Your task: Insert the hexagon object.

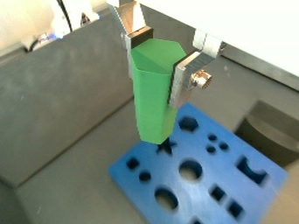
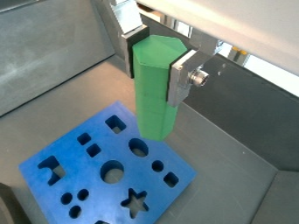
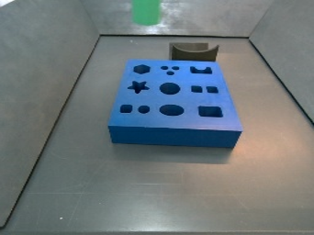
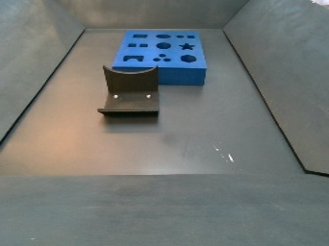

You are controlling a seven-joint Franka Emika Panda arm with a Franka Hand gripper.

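Observation:
The hexagon object (image 1: 153, 92) is a long bright green prism, held upright between the fingers of my gripper (image 1: 156, 63) in both wrist views; it also shows there (image 2: 155, 87). The gripper (image 2: 155, 63) is shut on its upper end. It hangs well above the blue block with shaped holes (image 1: 205, 179), its lower end over the block's edge (image 2: 111, 166). In a side view only the green rod's lower end (image 3: 146, 10) shows at the frame's upper edge, above and behind the block (image 3: 172, 101). The gripper is out of view in both side views.
A dark grey curved piece (image 3: 192, 50) stands behind the block; it shows nearer in a side view (image 4: 130, 89) and in a wrist view (image 1: 271, 129). Grey walls (image 3: 61, 101) enclose the floor (image 4: 180, 144) on all sides.

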